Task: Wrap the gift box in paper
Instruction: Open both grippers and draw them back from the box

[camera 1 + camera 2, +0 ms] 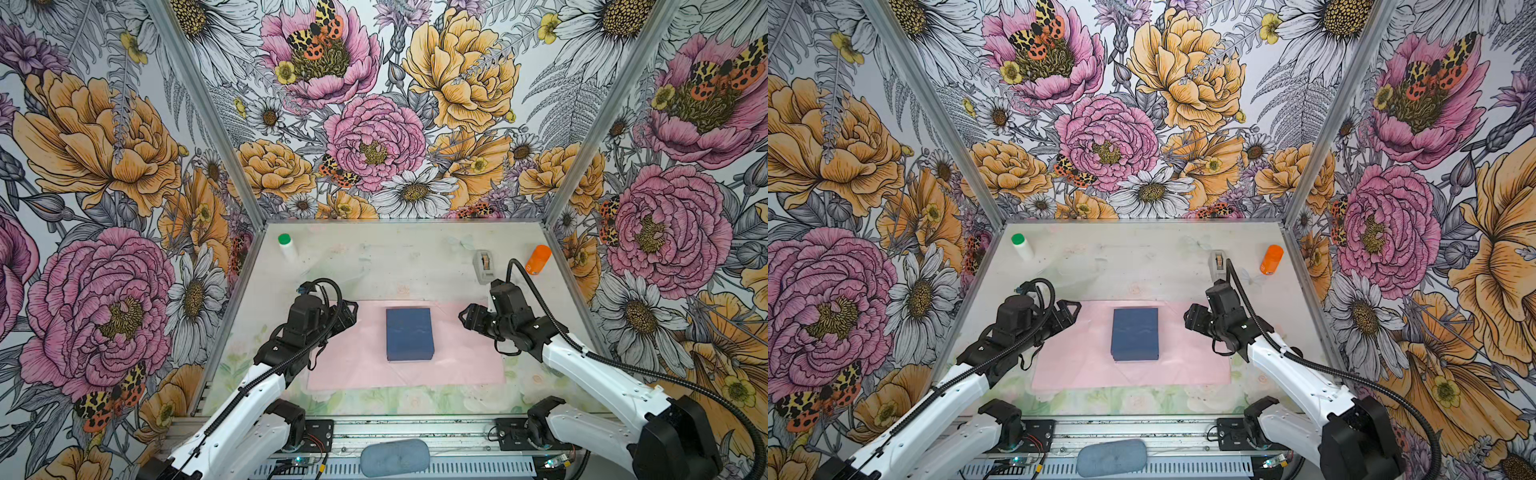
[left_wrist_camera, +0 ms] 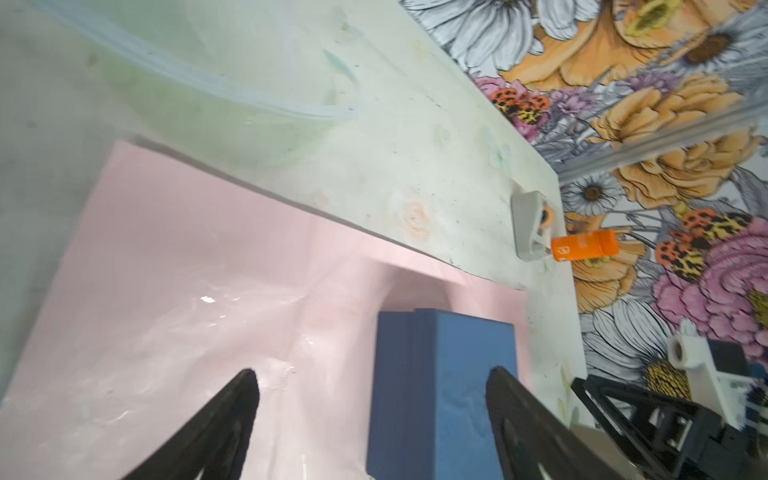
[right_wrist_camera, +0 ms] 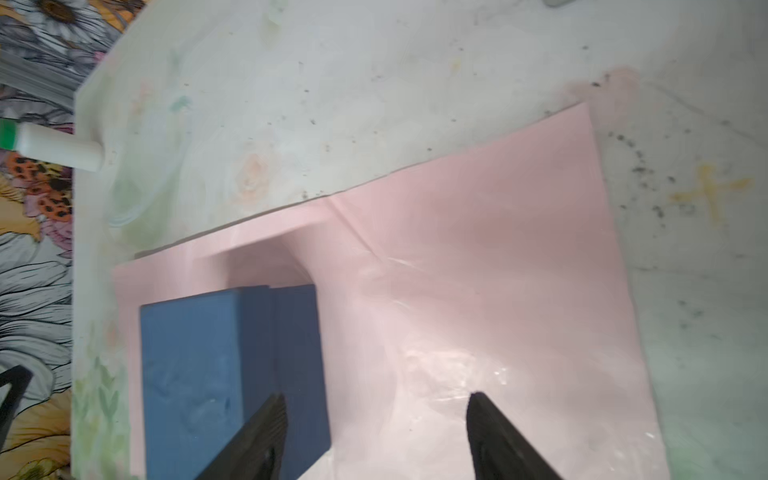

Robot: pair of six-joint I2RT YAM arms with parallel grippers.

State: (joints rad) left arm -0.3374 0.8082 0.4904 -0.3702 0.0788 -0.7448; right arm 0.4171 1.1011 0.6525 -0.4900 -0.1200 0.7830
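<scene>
The navy-blue gift box (image 1: 409, 332) (image 1: 1134, 332) lies flat on the middle of the pale-pink paper (image 1: 457, 365) (image 1: 1192, 368), which is spread on the table. My left gripper (image 1: 351, 316) (image 1: 1073, 309) hovers over the paper's left part, open and pointing at the box. On the other side, my right gripper (image 1: 465, 318) (image 1: 1190, 318) is also open and faces the box. In the left wrist view the jaws (image 2: 372, 374) stand wide, apart from the box (image 2: 440, 395) and paper (image 2: 187, 270). The right wrist view shows empty jaws (image 3: 376, 398) beside the box (image 3: 191, 374) above the paper (image 3: 498, 249).
A white bottle with a green cap (image 1: 286, 246) (image 1: 1021, 245) stands at the back left. At the back right are a grey tape dispenser (image 1: 483, 266) (image 1: 1217, 264) and an orange bottle (image 1: 538, 259) (image 1: 1271, 259). Flowered walls close three sides. A grey pad (image 1: 395, 457) lies on the front rail.
</scene>
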